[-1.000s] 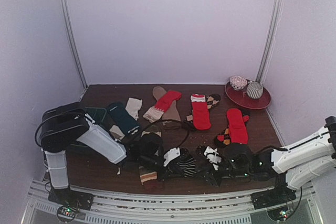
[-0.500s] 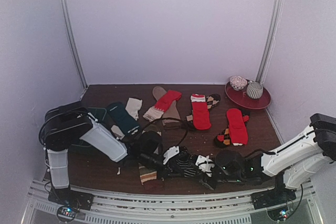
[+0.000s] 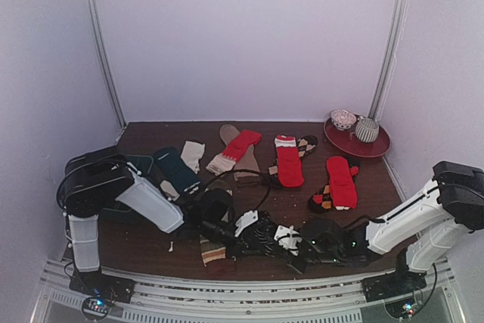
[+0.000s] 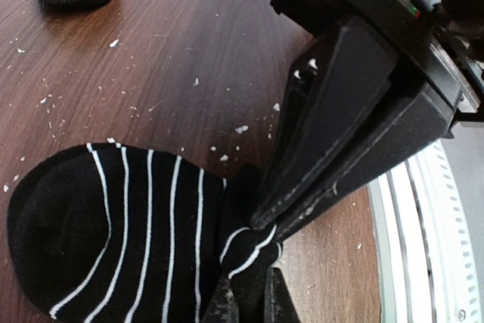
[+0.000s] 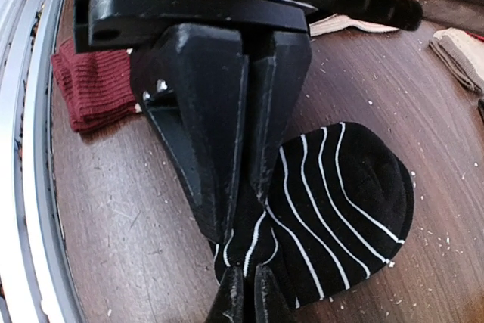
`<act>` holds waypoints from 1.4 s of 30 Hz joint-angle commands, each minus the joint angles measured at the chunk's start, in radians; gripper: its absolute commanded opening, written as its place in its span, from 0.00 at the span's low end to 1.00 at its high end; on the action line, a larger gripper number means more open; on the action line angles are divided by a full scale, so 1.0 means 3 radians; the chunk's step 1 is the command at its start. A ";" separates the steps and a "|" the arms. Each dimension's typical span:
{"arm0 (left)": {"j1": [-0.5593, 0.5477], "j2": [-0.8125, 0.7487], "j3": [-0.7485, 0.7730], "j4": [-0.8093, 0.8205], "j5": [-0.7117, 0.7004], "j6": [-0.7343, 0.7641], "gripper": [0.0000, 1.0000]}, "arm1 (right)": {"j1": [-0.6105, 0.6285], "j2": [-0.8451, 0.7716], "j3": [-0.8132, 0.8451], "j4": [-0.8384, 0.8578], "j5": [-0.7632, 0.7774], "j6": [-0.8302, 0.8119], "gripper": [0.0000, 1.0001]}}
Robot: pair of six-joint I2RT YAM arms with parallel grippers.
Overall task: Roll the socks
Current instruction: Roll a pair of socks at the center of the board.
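Both arms reach low along the near edge of the table (image 3: 136, 251), with the forearms stretched toward each other, so the left gripper (image 4: 248, 296) and the right gripper (image 5: 243, 294) meet tip to tip. Each one is closed tightly on the bunched near end of the black-and-white striped sock (image 3: 266, 237). The rest of the sock lies flat on the wood. Its long axis goes from the near edge toward the back, and the rounded end points to the back.
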 commanded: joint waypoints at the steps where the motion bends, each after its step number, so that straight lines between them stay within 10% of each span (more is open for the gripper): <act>1: 0.0013 0.0149 -0.0081 -0.0436 -0.0187 0.0085 0.01 | -0.0077 0.0068 0.0133 -0.0124 -0.0266 0.0120 0.00; 11: -0.0100 -0.0576 -0.0394 -0.0330 -0.0895 0.0356 0.61 | -0.0714 0.0214 0.0637 -0.1105 -0.1351 0.0598 0.00; 42: -0.0269 -0.0571 -0.0529 0.0459 -0.1059 0.0951 0.65 | -0.1055 0.0901 0.0470 -0.1029 -0.1882 0.1332 0.00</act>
